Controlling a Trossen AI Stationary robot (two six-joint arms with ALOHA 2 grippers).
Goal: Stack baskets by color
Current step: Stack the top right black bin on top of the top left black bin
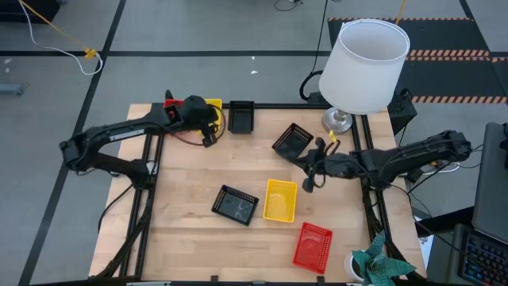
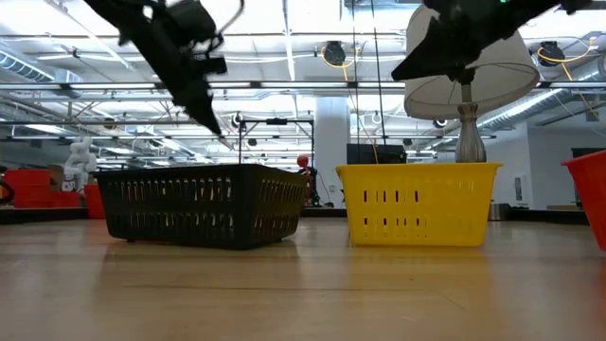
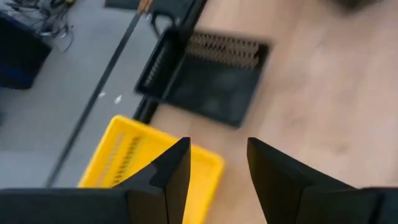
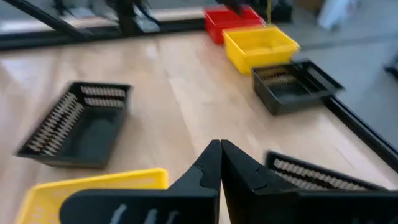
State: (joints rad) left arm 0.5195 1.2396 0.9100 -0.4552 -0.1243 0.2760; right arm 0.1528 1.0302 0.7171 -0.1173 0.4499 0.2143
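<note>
Counter (image 1: pixel 190 238): wood top, white lampshade (image 1: pixel 367 63) on its lamp at the far right corner; using the lamp as landmark.

Baskets, all look empty:
- red basket (image 1: pixel 312 246), on the near side of the lamp, by the counter's near edge.
- yellow basket (image 1: pixel 279 199), between the red one and centre counter.
- black basket (image 1: pixel 236 204) just beside that yellow one, on the side away from the lamp.
- black basket (image 1: pixel 292 141) nearest the lamp, tilted.
- black basket (image 1: pixel 240 116) along the far edge, further from the lamp.
- yellow basket (image 1: pixel 213 106) beyond it, with a red basket (image 4: pixel 230 20) past that.

Left claw (image 1: pixel 208 129) released, fingers (image 3: pixel 171 177) apart, above the far-edge yellow basket, holding nothing.

Right claw (image 1: pixel 308 184) clenched, empty, between the lamp-side black basket and the centre yellow one.
</note>
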